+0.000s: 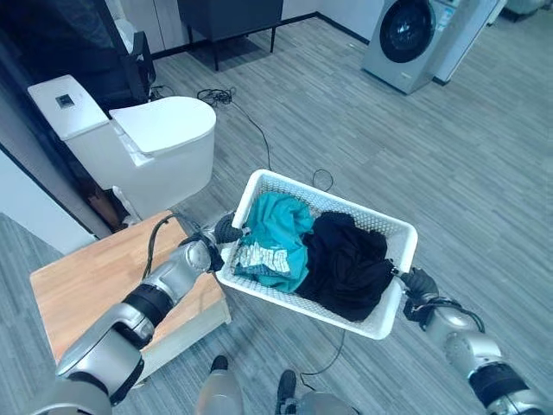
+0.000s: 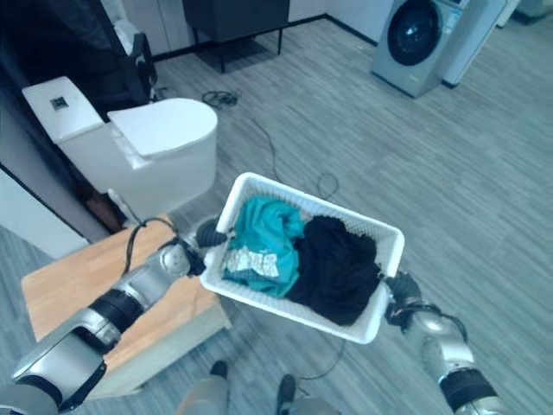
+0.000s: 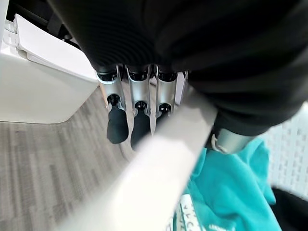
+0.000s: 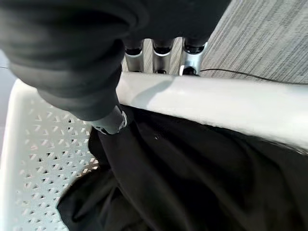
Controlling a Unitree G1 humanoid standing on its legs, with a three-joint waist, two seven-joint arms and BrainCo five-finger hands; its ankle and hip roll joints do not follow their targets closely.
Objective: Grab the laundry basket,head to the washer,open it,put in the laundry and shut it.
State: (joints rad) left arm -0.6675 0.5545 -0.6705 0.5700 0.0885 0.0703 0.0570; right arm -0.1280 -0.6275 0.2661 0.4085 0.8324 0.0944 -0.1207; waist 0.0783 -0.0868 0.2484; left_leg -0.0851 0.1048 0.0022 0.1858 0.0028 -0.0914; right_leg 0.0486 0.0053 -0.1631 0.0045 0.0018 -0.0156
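Hands are clenching the basket mid-frame, left hand gripping its left rim, right hand its right rim, while the washer is standing well apart at upper right.

Basket held mid-frame, washer far at the upper right.
You have two garments in the basket, one left of the other. Your left hand grips its left rim, your right hand its right rim. A toilet stands at upper left, a low table at lower left.
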